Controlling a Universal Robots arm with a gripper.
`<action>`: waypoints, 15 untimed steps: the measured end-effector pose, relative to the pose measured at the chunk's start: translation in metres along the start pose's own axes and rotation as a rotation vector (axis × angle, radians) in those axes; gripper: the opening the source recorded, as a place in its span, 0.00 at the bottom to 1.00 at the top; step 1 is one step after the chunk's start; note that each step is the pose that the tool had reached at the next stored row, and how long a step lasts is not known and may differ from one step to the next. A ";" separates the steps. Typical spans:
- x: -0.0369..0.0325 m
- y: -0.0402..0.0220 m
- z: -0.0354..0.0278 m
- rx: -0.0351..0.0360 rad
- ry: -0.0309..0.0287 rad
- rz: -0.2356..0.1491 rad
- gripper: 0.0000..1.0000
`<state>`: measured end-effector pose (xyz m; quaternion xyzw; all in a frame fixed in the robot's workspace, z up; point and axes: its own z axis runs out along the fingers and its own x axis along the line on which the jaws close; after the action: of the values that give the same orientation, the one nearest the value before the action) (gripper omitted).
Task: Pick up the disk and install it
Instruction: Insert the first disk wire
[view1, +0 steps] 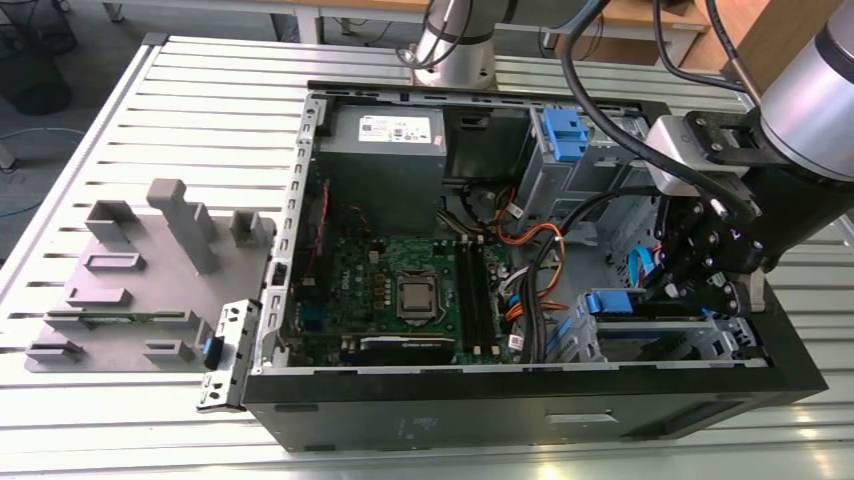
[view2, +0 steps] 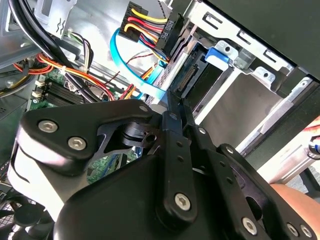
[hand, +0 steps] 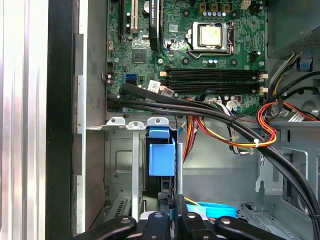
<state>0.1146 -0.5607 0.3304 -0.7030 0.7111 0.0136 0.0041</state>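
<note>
The disk (hand: 161, 159) stands on edge in the drive cage (hand: 120, 150) at the case's front corner, its blue side rail facing up. In the second wrist view the disk (view2: 207, 75) shows its connector end and a blue rail tab inside the metal cage. In the exterior view the disk (view1: 622, 302) sits low in the case on the exterior view's right. My gripper (view2: 169, 99) is shut, its fingertips pressed together right at the disk's end. The gripper (hand: 174, 202) hangs directly over the slot, and the gripper (view1: 671, 292) sits just beside the blue rail.
Black cable bundles (hand: 200, 107) and red, yellow and orange wires (hand: 265, 125) cross close to the cage. A blue flat cable (view2: 135, 70) loops near the fingers. The motherboard (view1: 400, 290), power supply (view1: 387, 140) and upper blue latch (view1: 563, 135) fill the case. A grey fixture (view1: 147, 270) stands outside.
</note>
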 end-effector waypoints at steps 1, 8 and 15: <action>0.0000 0.0000 0.0001 0.0000 -0.0003 0.000 0.17; 0.0000 0.0000 0.0000 0.0000 0.0002 0.000 0.24; 0.0000 0.0000 0.0000 0.0000 0.0002 0.000 0.24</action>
<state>0.1146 -0.5607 0.3304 -0.7030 0.7110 0.0135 0.0040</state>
